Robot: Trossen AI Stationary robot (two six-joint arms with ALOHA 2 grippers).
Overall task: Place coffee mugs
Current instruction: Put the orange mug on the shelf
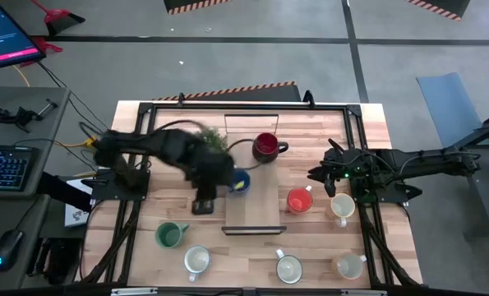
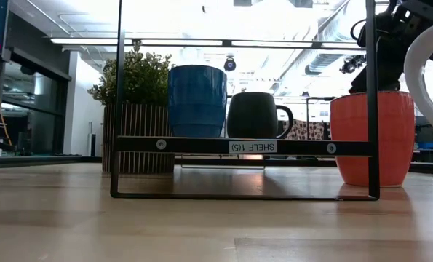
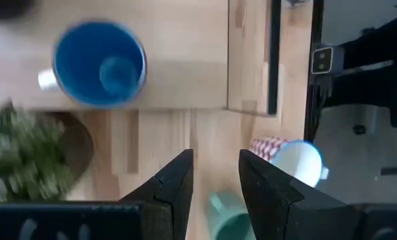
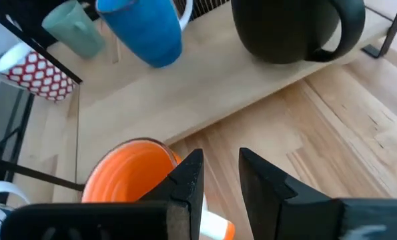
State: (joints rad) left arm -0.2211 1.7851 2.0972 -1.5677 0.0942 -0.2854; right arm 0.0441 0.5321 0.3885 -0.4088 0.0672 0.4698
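Note:
A low shelf [image 1: 252,215] stands mid-table. On its board stand the dark red mug [image 1: 265,146] and the blue mug [image 1: 240,182], both upright [image 2: 196,100]. The orange mug [image 1: 300,200] stands on the table right of the shelf, with a white mug [image 1: 342,205] beside it. The teal green mug [image 1: 171,235] and three white mugs [image 1: 196,260] stand along the near edge. My left gripper [image 3: 215,180] hovers open just left of the blue mug [image 3: 99,63]. My right gripper [image 4: 221,180] hangs open above the orange mug [image 4: 128,177], toward its far side.
A potted green plant [image 1: 214,138] stands at the shelf's far left corner, under my left arm. A black frame [image 1: 355,131] runs around the table. The shelf's front bar [image 2: 245,145] and posts stand near the mugs. Bare wood lies in front of the shelf.

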